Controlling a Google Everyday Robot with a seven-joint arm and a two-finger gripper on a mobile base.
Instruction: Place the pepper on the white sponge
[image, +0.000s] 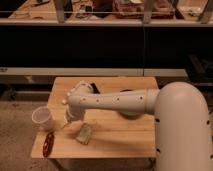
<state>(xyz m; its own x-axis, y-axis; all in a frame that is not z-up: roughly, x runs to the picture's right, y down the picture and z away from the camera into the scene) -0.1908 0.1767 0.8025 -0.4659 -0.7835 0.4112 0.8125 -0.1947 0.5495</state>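
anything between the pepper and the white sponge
Only bare table between pepper and white sponge, per the camera view; the gripper hangs behind that gap, by the cup.

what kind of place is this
Probably a robotics lab or workshop: a small wooden table set with the pepper, the white sponge and a white cup, and a cluttered workbench behind. The gripper hangs over the table between cup and sponge.

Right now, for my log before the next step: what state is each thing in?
pepper: lying flat at the table's front left corner, ungrasped.
white sponge: lying on the table, nothing on it.
white cup: upright, open end up.
gripper: low over the table, between cup and sponge.
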